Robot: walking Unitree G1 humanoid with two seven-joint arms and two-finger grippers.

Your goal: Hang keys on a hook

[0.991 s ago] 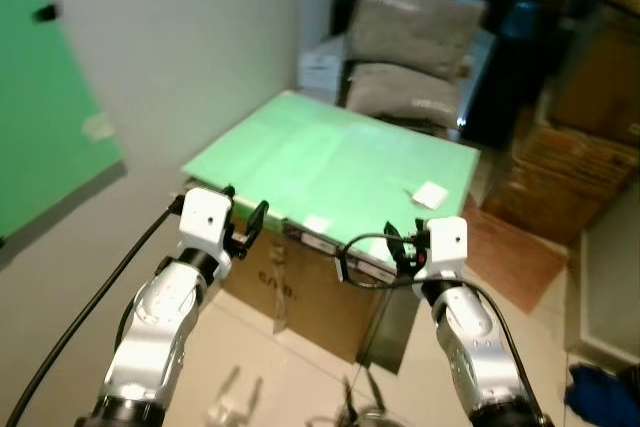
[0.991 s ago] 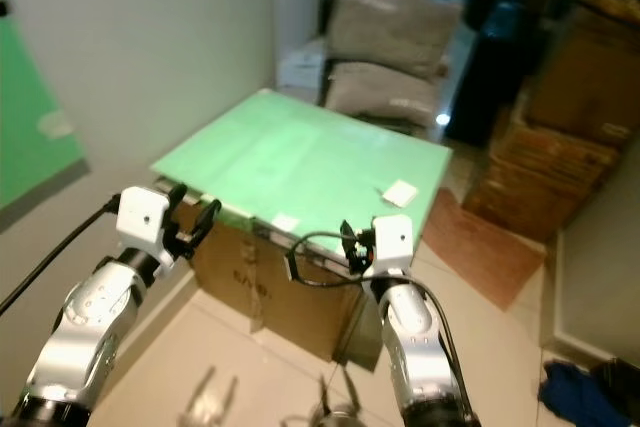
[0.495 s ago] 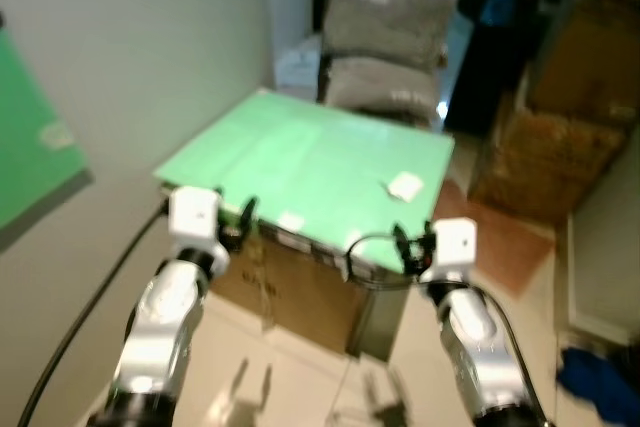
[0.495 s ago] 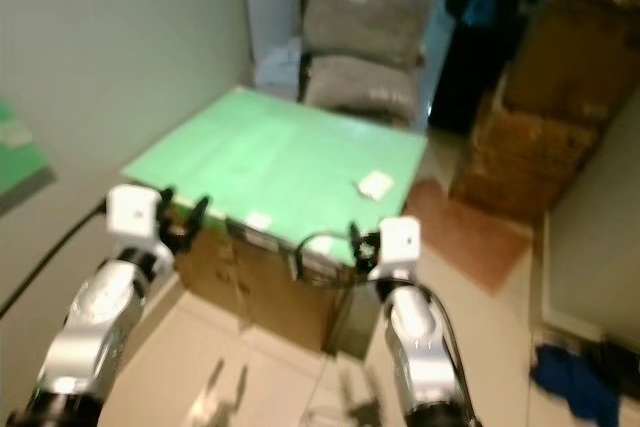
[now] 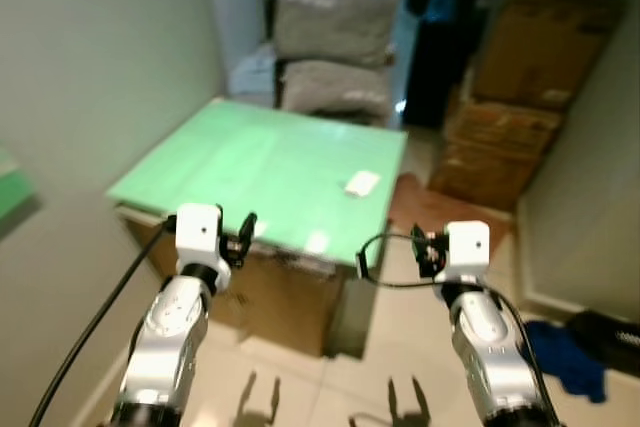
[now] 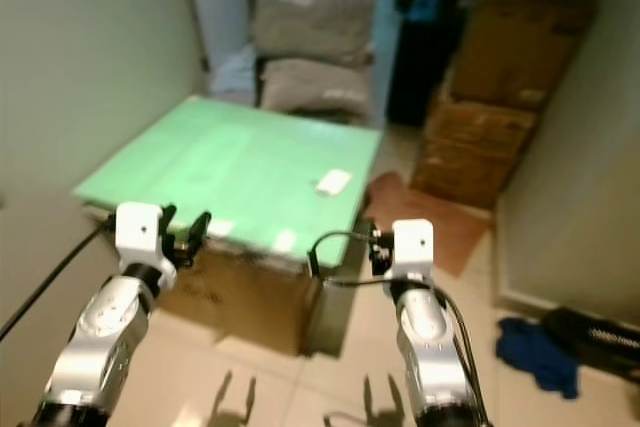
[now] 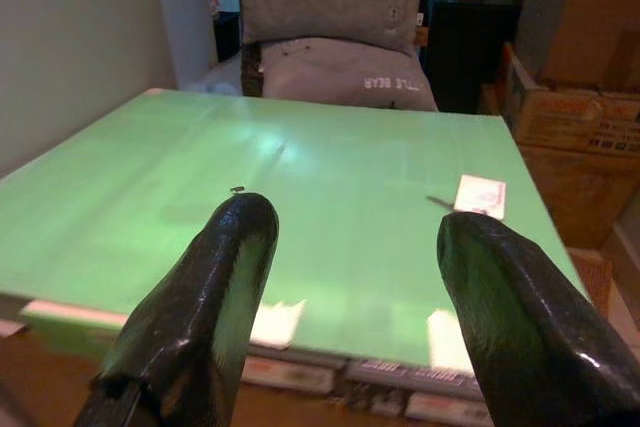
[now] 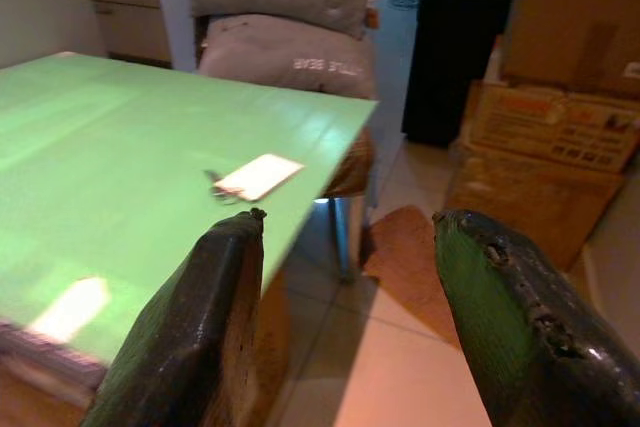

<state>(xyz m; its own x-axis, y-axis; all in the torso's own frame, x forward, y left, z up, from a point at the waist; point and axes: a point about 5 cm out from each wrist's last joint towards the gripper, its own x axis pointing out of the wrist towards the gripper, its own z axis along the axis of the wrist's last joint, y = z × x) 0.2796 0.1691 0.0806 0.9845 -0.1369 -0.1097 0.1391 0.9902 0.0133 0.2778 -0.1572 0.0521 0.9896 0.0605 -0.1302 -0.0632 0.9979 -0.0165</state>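
I'm looking down at the green table (image 5: 250,162), both arms raised in front of me at its near edge. Left gripper (image 7: 350,277) is hovering just off the middle of the near edge, jaws spread wide, holding nothing. Right gripper (image 8: 345,292) is sitting off the near-right corner over the tiled floor (image 5: 410,347), jaws also wide and empty.

Keys (image 8: 216,187) are lying on the table toward its far-right side, with a white tag (image 8: 258,175) attached; I'm making out only a small dark bit beside the tag, detail too small to read. In the head view the tag is showing as a pale rectangle (image 5: 361,183), well apart from both grippers.

Two grey cushions (image 5: 330,47) are stacked on a chair past the far edge of the table. Cardboard boxes (image 5: 510,117) are piled to the far right. Blue cloth (image 5: 565,357) is lying on the floor at near right. Head views are slightly blurred.
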